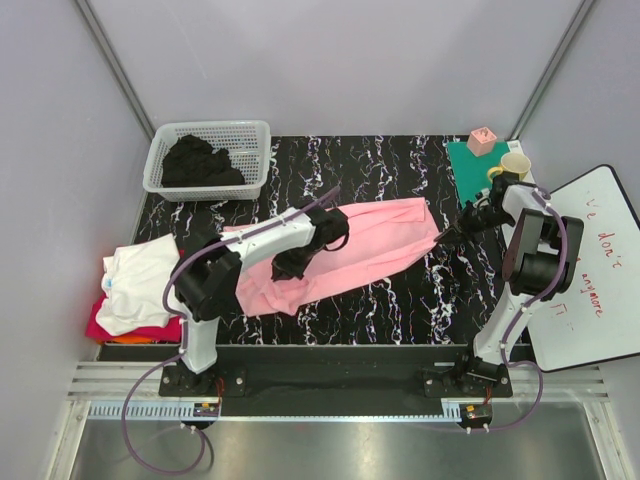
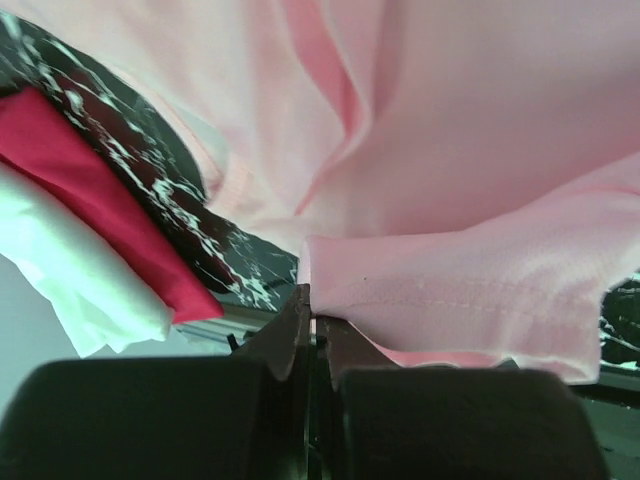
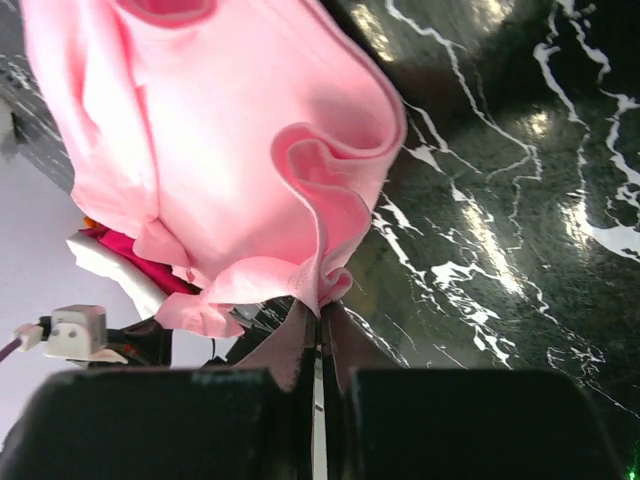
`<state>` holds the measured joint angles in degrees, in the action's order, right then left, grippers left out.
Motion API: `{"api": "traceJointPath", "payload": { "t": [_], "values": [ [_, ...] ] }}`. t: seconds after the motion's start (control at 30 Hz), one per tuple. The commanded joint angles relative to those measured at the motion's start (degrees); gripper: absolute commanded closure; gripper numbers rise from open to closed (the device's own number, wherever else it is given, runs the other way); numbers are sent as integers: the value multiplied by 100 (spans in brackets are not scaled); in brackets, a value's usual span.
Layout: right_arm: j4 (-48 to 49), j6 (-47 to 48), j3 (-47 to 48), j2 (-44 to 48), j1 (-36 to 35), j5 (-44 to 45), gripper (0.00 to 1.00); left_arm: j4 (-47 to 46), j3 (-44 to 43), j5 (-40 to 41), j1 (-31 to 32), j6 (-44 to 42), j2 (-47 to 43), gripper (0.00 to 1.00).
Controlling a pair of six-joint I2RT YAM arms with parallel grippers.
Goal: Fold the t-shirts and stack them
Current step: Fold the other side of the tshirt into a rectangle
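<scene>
Bright, even, tabletop [image 3: 520, 130] glare, claws blurred

- light pink t-shirt [image 1: 380, 240], plain
- white t-shirt [image 1: 135, 280], magenta-red t-shirt [image 1: 105, 325]
- black t-shirts [image 1: 200, 162], white lattice basket [image 1: 256, 160]
- tabletop [image 1: 400, 300]: black, white marble veining
- green mat [image 1: 468, 172], pink cube [image 1: 482, 140], yellow mug [image 1: 514, 165]

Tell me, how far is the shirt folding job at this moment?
Done: a stack, white t-shirt on top, lies on the left. In hand: the left gripper and right gripper are shut on the pink t-shirt. Left: folding it, then the black shirts in the basket.
</scene>
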<state>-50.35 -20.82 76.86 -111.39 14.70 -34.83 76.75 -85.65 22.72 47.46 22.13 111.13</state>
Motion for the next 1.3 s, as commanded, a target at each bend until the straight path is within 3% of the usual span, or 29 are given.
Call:
{"api": "traceJointPath", "payload": {
  "t": [0.0, 0.33, 0.87, 0.97, 1.03, 1.1, 1.17, 1.23, 1.27],
  "values": [
    [165, -115, 373, 57, 15, -349, 100, 297, -584, 505, -351, -209, -206, 100],
    [271, -326, 1207, -804, -20, -560, 100, 393, -1682, 787, -1037, -455, 461, 100],
    [271, -590, 2509, -2088, -486, -719, 96, 297, -2035, 1120, -1520, -341, 989, 100],
    [262, -660, 2571, -2246, -494, -648, 91, 297, -2210, 1147, -1617, -332, 1174, 100],
    [271, -669, 2632, -2334, -503, -595, 67, 305, -2411, 1156, -1705, -315, 1322, 100],
    [271, -634, 2720, -2369, -503, -578, 50, 332, -2544, 1156, -1766, -323, 1437, 100],
    [280, -608, 2764, -2335, -512, -586, 22, 341, -2729, 1147, -1854, -332, 1595, 100],
    [315, -520, 2817, -2273, -521, -630, 4, 367, -2895, 1156, -1916, -341, 1753, 100],
    [324, -494, 2843, -2203, -521, -648, 0, 376, -2940, 1191, -1925, -332, 1780, 100]
  ]
}}
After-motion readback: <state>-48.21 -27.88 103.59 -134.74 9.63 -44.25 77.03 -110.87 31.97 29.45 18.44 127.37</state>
